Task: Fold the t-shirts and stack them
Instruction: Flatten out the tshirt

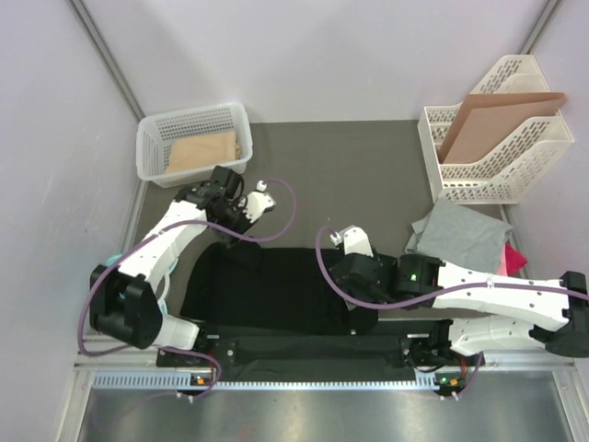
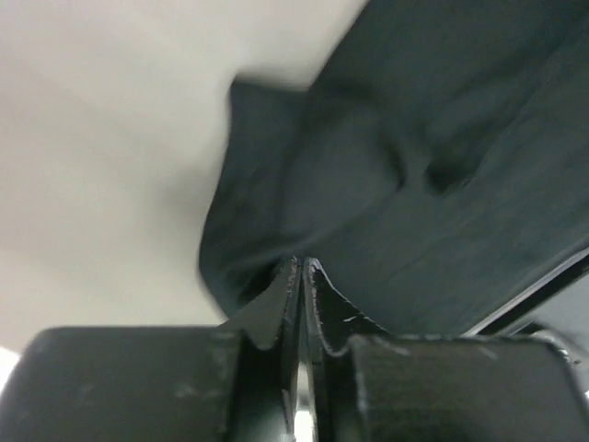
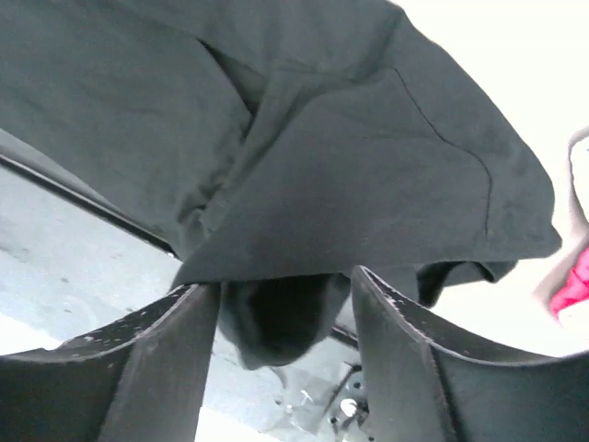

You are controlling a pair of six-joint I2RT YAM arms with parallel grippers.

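Pale walls box in the dark desk (image 1: 350, 166), where the black t-shirt (image 1: 267, 290) lies spread along the near edge. The left arm arches forward, and its gripper (image 2: 300, 267) is all but pressed together at the cloth's far-left corner; whether it pinches any fabric is unclear. The right arm stretches low, and its gripper (image 3: 279, 281) is parted, with black cloth sagging between. The grey t-shirt (image 1: 460, 235) hides most of the pink t-shirt (image 1: 509, 260). A white basket (image 1: 152, 157) holds something tan. The file rack (image 1: 479, 184) holds a brown cardboard sheet (image 1: 502, 115).

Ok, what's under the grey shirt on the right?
A pink shirt pokes out at the right edge of the grey shirt and seems to run beneath it. How far it goes is covered, as is anything else underneath.
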